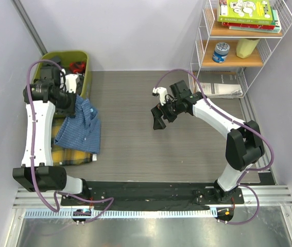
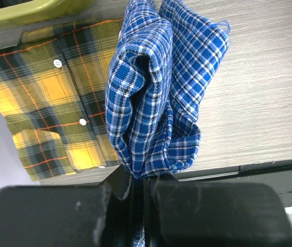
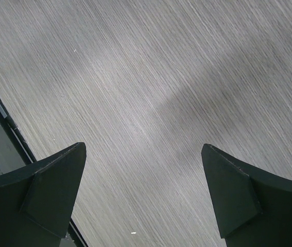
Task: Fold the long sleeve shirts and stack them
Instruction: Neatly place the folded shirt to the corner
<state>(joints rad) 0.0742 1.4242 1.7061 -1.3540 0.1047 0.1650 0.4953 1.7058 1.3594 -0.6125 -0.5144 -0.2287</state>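
Observation:
The blue checked long sleeve shirt [image 1: 81, 128] hangs bunched from my left gripper [image 1: 73, 103], which is shut on its cloth; in the left wrist view the blue shirt [image 2: 156, 92] drops from the closed left gripper [image 2: 143, 180]. Under it, flat at the table's left side, lies the yellow plaid long sleeve shirt [image 1: 68, 154], folded, with its button placket showing on the yellow shirt [image 2: 48, 108]. My right gripper [image 1: 158, 121] hovers over the bare middle of the table, jaws wide open, and the right gripper [image 3: 143, 195] has only wood grain between its fingers.
An olive bin [image 1: 81, 56] with red and black items stands at the back left. A white wire shelf [image 1: 241, 46] with books, a can and a yellow cup fills the back right, with papers [image 1: 223, 90] on the table beneath it. The black mounting rail [image 1: 151, 190] runs along the near edge.

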